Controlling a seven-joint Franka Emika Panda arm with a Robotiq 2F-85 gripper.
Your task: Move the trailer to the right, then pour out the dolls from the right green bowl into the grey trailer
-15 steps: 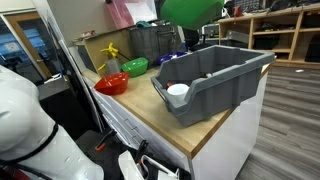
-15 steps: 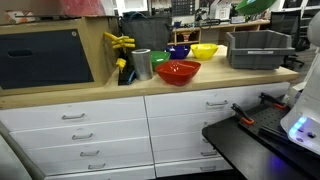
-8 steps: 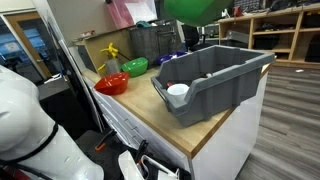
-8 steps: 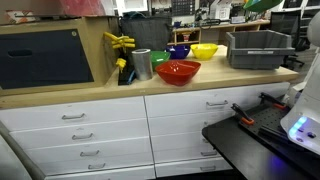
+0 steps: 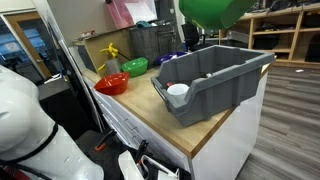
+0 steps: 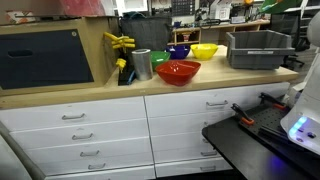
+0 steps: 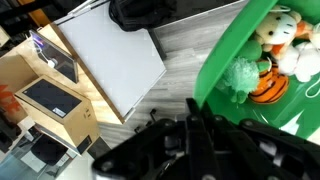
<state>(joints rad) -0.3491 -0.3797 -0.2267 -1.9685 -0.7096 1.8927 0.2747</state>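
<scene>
My gripper is shut on the rim of the right green bowl. The bowl hangs high above the counter in both exterior views. In the wrist view the dolls lie inside it: a green fuzzy one, an orange striped one and pale ones. The grey trailer stands on the counter's near end, below the bowl, with a white round cup in its low front. It also shows in an exterior view at the counter's end. The other green bowl rests on the counter.
A red bowl, a yellow bowl, a blue bowl and a metal cup stand on the wooden counter. A dark crate stands at the back. Drawers run below.
The held green bowl has moved sideways at the same height, now more over the trailer. Nothing on the counter has moved.
</scene>
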